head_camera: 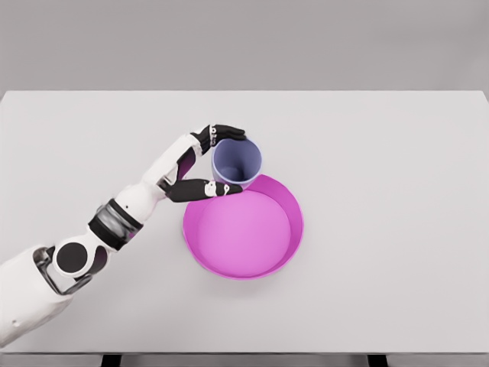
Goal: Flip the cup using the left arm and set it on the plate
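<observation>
A lavender-blue cup [237, 160] stands mouth up at the far left edge of the magenta plate [243, 229], overlapping its rim. My left hand [223, 160] comes in from the lower left and is curled around the cup's left side. Its dark fingers [228, 132] wrap the far rim and the thumb [218, 188] lies along the near side. The cup's inside is visible and holds nothing. The right arm does not show.
The white table [382, 153] spreads wide on all sides, with its front edge near the bottom of the picture. The plate's raised wall [294, 210] stands just right of the cup.
</observation>
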